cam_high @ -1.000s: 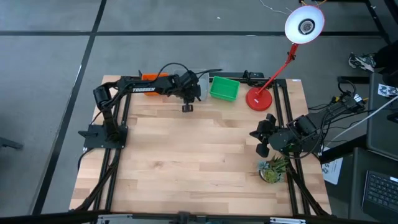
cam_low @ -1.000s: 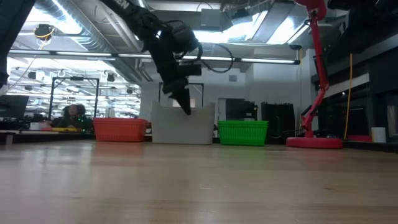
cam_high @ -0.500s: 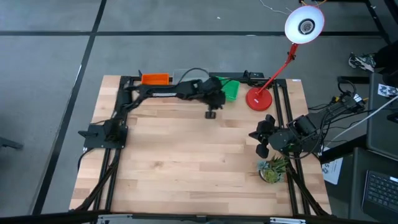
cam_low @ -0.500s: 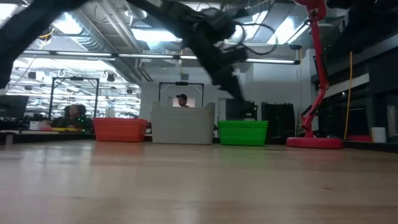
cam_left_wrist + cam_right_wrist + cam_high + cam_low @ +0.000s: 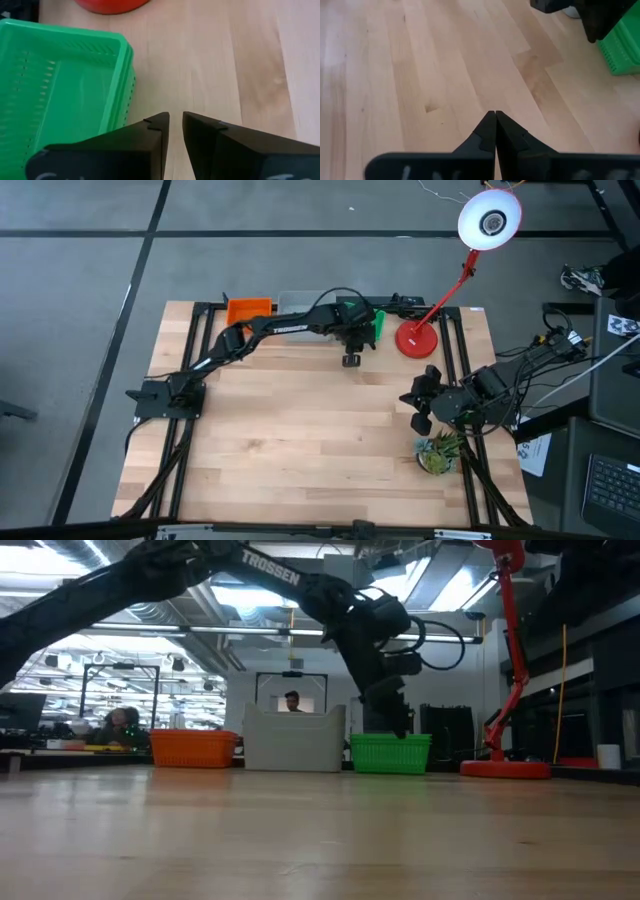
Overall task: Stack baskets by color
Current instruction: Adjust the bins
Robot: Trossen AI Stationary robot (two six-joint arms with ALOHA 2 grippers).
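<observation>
Left gripper (image 5: 176, 122): its 2 fingers (image 5: 150, 140) stand a narrow gap apart with nothing between them, above bare counter (image 5: 300, 440) just beside the green basket stack (image 5: 60, 95). In the low view this gripper (image 5: 398, 720) hangs over the green stack's (image 5: 391, 753) rim; whether it touches cannot be told. The left arm stretches across the counter's far edge.

Right gripper (image 5: 495, 120): fingers pressed together, empty, over bare wood. In the high view it sits (image 5: 422, 405) at the counter's right side, well apart from the baskets.

Baskets, 3 groups in a row along the far edge:
- orange (image 5: 194, 748), at the left end;
- grey-white (image 5: 295, 740), in the middle;
- green (image 5: 372, 323), at the right end, partly under the left arm.

Red lamp (image 5: 416, 338): round base on the counter just right of the green baskets.

Potted plant (image 5: 438, 452): near the right arm.
</observation>
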